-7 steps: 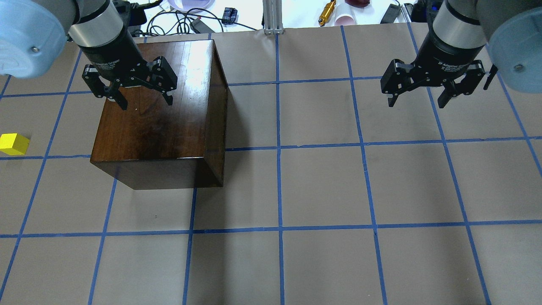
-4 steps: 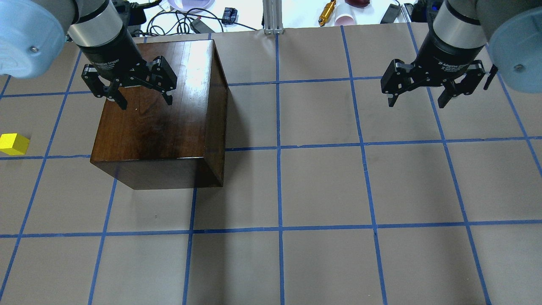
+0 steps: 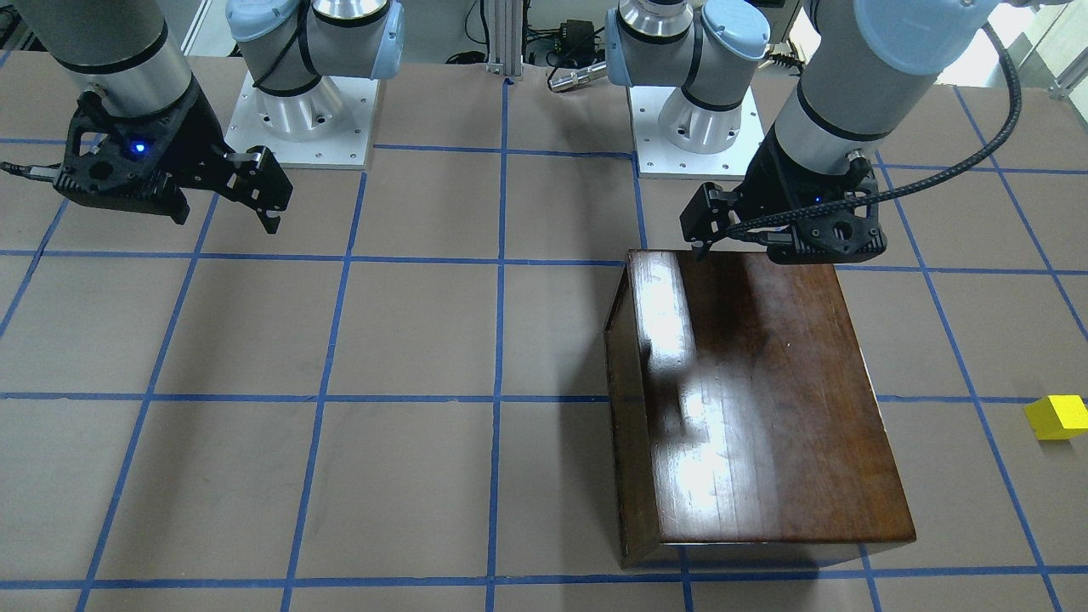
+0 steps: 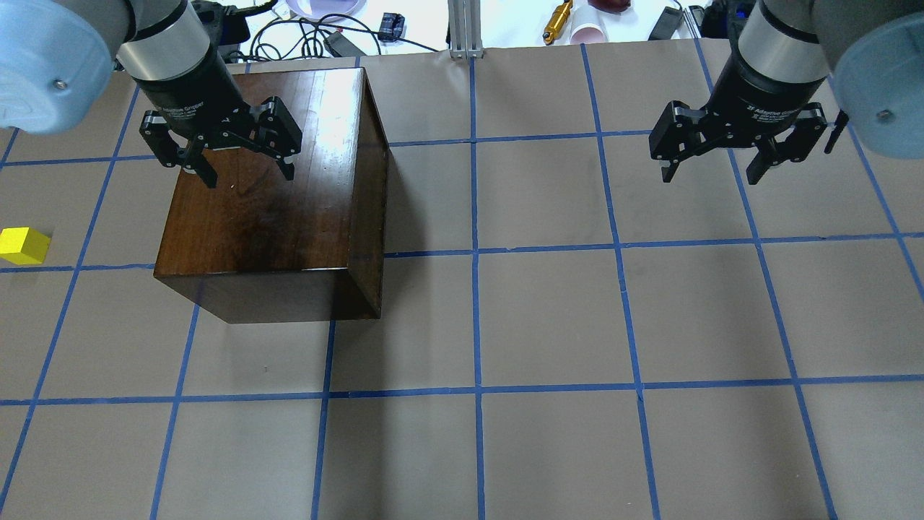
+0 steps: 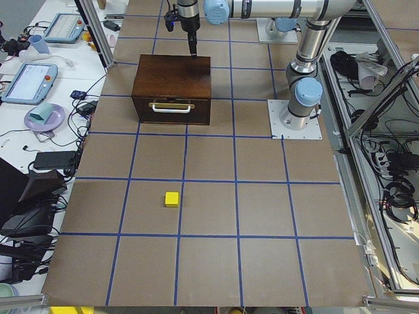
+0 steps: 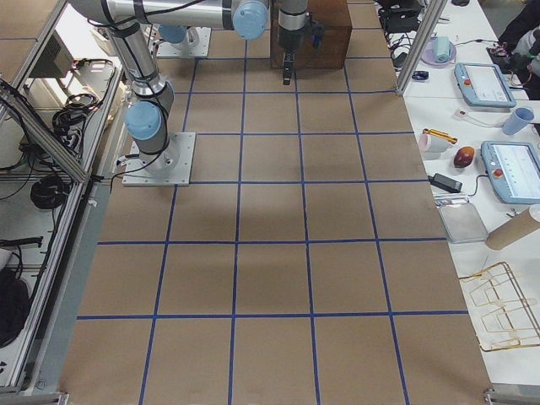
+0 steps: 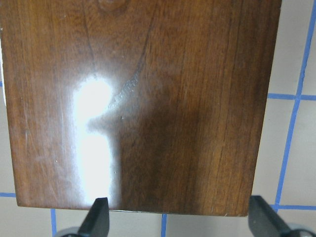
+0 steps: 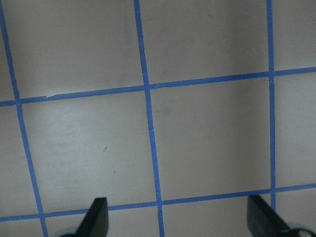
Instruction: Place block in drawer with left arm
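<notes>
Left gripper (image 4: 249, 173) is spread wide with nothing in it, hanging above the glossy top of the wooden box (image 4: 274, 217). The box's drawer (image 5: 171, 110) is pushed in flush. The yellow block (image 4: 24, 245) sits on the table (image 4: 548, 318), well apart from the box on the drawer-front side. Right gripper (image 4: 711, 173), also spread and empty, hovers well off the box's opposite side.

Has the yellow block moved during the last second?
No. In the overhead view the yellow block lies in the same spot, just above the blue tape line, left of the wooden box.
</notes>
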{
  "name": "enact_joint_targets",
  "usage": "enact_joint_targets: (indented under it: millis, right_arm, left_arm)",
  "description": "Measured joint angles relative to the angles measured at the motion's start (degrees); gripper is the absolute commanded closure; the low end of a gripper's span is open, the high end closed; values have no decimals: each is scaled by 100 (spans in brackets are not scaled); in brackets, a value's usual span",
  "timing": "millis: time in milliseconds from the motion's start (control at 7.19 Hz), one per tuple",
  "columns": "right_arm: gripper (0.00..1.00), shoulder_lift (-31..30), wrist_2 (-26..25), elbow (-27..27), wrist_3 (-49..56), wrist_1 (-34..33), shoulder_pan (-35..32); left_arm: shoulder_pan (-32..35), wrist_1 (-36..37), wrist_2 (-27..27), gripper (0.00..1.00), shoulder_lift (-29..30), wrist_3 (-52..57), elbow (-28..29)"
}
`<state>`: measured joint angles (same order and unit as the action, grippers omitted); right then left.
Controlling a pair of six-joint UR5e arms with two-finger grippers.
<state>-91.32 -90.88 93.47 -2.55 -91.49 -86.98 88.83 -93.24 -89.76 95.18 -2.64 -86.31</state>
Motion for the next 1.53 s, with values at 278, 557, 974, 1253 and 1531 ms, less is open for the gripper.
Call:
enact_joint_targets:
  millis: [278,557,974,1253,1531]
  right_arm:
    - [0,0,0,-1,0,0,-2]
    - [0,0,0,-2,0,0,-3]
    - [0,0,0,-3,0,0,-3]
    - [0,0,0,-4,0,0,-4]
    - [0,0,0,-4,0,0,-4]
  left_arm:
    - [-10,5,-6,0,0,0,0]
    - [-20,10,-5,0,0,4,0]
    - [-75,28,16,0,-1,2,34]
    - [-295,26,58,0,-10,8,79]
    - [-444,18,76,0,-16,36,108]
